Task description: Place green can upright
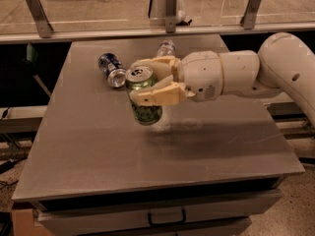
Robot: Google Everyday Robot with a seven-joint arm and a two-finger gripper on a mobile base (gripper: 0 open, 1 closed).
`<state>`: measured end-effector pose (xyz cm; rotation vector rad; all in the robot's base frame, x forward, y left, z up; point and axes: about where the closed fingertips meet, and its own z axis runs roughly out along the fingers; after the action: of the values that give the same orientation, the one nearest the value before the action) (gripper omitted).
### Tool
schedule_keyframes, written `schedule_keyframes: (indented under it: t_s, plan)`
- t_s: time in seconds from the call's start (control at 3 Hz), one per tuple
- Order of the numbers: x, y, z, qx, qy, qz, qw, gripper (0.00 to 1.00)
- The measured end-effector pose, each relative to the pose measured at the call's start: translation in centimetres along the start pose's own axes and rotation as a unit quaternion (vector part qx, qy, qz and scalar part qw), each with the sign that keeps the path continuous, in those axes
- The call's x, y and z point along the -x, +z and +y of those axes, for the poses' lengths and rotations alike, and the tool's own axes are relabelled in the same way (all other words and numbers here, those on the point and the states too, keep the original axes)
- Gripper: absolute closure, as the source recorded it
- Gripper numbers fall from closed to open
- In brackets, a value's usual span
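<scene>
The green can (143, 95) has a green and white label and a silver top with a pull tab. It is held near upright, tilted slightly, above the middle of the grey table (98, 151). My gripper (145, 80) reaches in from the right and is shut on the can, one cream finger behind it and one across its front. The can's bottom appears to hang a little above the table surface.
A blue can (111, 69) lies on its side at the back left of the table. A clear plastic bottle (166, 48) lies behind my gripper. A rail with metal posts (37, 14) runs behind the table. Drawers sit under the front edge.
</scene>
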<state>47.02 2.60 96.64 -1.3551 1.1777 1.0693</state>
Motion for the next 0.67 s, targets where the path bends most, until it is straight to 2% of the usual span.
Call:
schedule_keyframes:
  t_s: [0.33,0.67]
  plan:
    - [-1.23,-1.18,0.51,0.003,-0.015,-0.028,0.9995,0.98]
    - [-2.04,-1.58,0.83,0.007,-0.024,-0.043,0.9988,0.75]
